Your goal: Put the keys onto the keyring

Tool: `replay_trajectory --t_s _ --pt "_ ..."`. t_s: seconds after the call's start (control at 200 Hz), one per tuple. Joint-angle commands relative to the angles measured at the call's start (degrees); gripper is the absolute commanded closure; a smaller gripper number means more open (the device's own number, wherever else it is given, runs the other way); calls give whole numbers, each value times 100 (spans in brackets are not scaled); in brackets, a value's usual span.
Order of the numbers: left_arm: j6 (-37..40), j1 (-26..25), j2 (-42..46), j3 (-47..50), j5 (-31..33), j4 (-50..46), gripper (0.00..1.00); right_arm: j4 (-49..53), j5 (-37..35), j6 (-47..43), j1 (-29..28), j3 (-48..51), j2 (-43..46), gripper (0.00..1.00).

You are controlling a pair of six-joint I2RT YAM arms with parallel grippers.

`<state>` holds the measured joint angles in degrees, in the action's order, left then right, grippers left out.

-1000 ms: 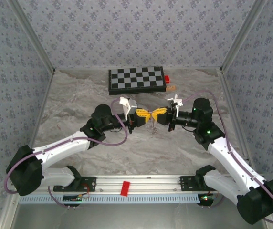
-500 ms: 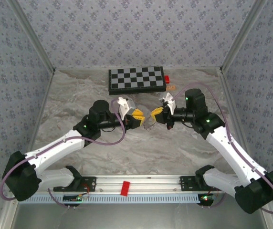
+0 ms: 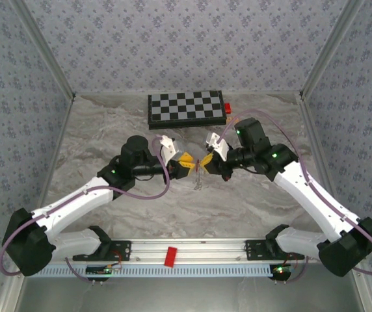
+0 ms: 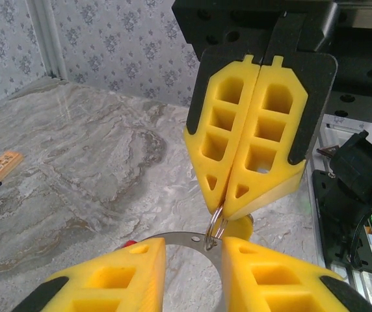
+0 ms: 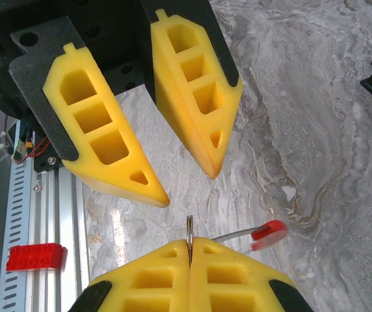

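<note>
Top view: my left pincer (image 3: 185,163) and right pincer (image 3: 209,160) meet mid-frame over the bench (image 3: 95,143).
Left wrist view: my left pincer (image 4: 192,253) stands open at the bottom edge, with the keyring (image 4: 179,238) at its gap.
Right wrist view: my right pincer (image 5: 190,246), at lower centre, is clamped on a small wire ring hooked to the keyring (image 5: 238,234).

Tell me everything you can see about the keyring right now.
The keyring is a thin grey metal loop with one short bright red section on its rim. The right end effector is shut on a small wire ring hooked to it and holds it above the marbled table. Seen from the left wrist, it curves across the gap between the open fingers of the left end effector; whether they touch it is unclear.
</note>
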<state>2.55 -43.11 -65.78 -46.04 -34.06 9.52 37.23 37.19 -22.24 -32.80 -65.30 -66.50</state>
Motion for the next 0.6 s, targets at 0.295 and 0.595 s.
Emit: replay_trajectory --t_s 0.295,0.595 --pt "5 16 -382 -413 -559 50 71 66 -7 -123 -86 -97 48 100" --pt "-77 7 -549 -492 -815 93 75 0 98 -112 -100 -70 59 100"
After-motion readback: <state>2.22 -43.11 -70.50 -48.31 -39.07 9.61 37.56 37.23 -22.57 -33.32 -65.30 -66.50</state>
